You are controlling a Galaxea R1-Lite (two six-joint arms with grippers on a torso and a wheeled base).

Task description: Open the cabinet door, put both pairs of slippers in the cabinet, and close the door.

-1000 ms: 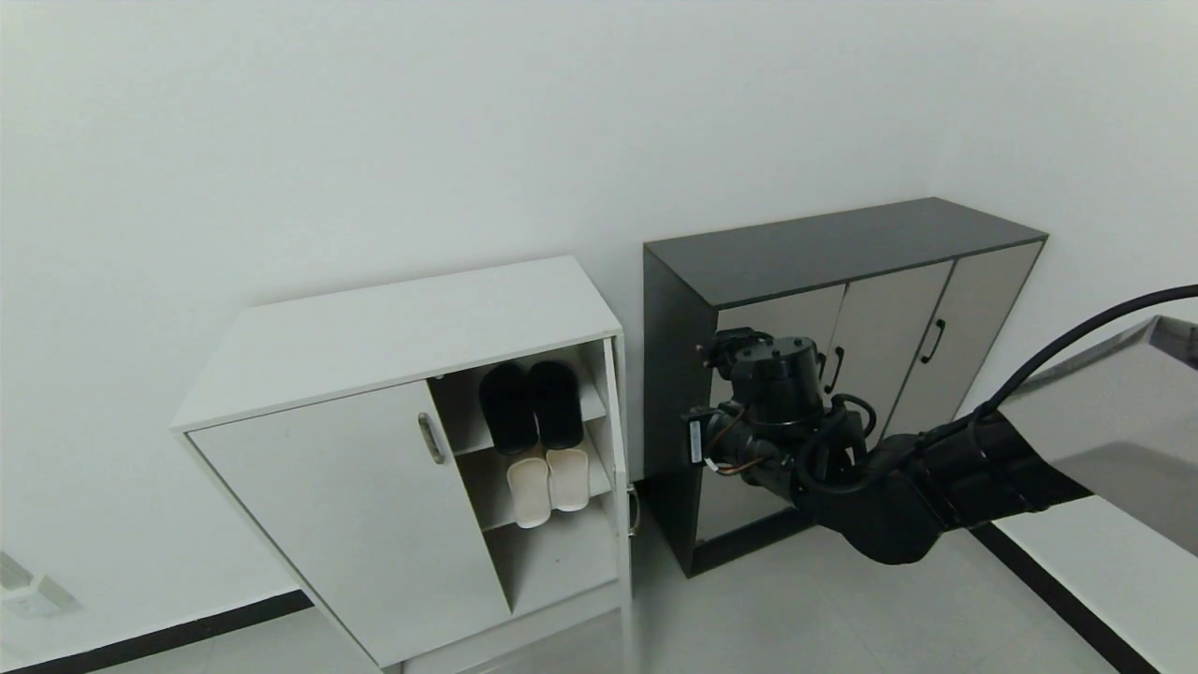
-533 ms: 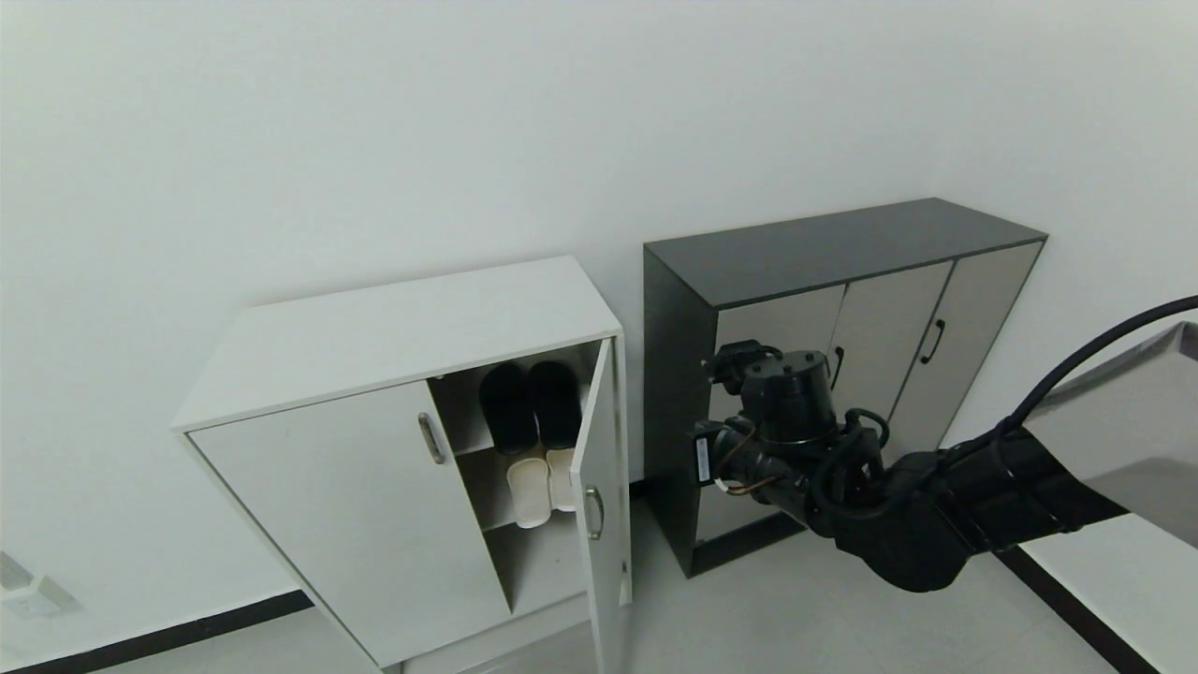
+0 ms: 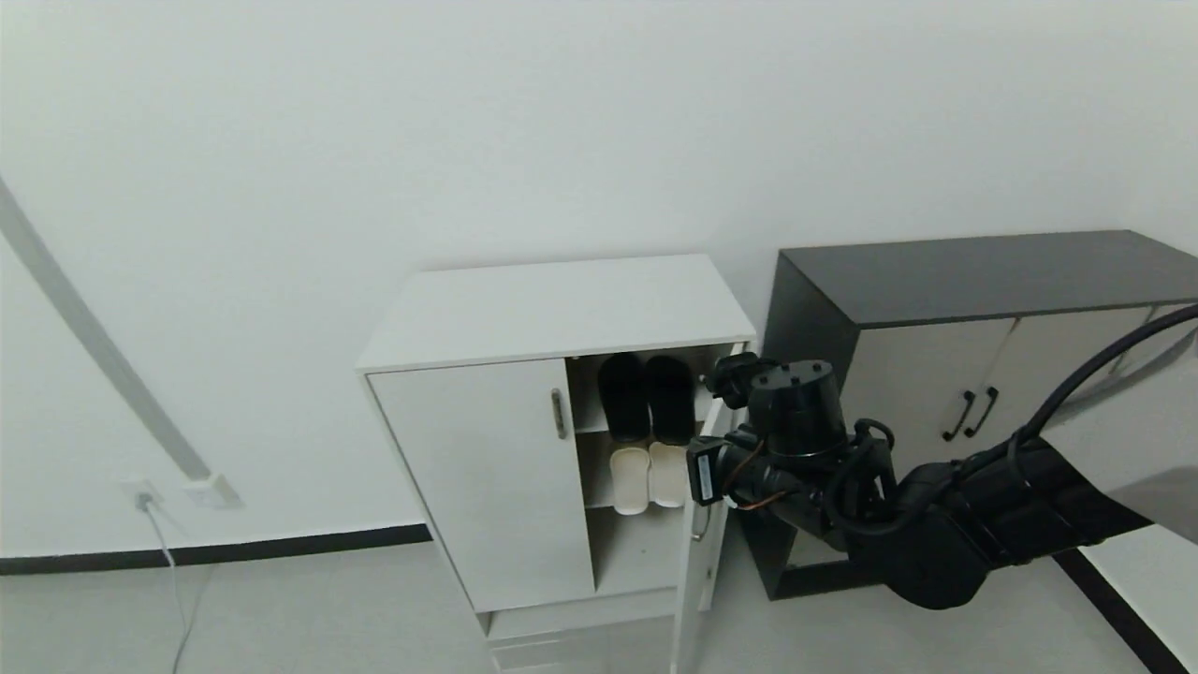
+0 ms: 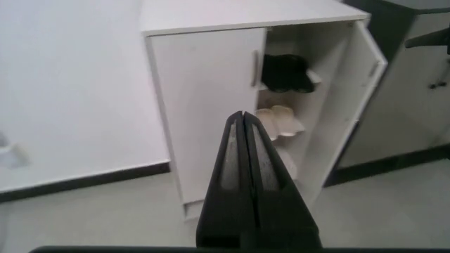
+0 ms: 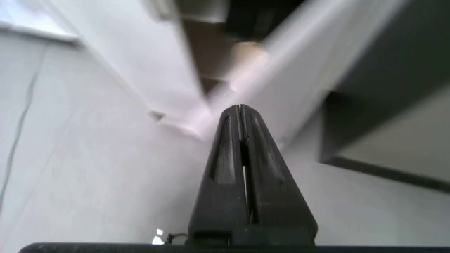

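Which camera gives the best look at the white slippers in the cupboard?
The head view: the white slippers sit side by side, in full sight, right below the black pair. The left wrist view catches them at an angle. In the right wrist view I cannot make them out.

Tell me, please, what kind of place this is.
Probably a home entryway, or a mock-up of one: a white shoe cabinet holding black slippers and white slippers, a dark cabinet beside it, against a white wall.

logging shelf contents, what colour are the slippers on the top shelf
Black. The upper slippers show best in the head view, above a cream pair.
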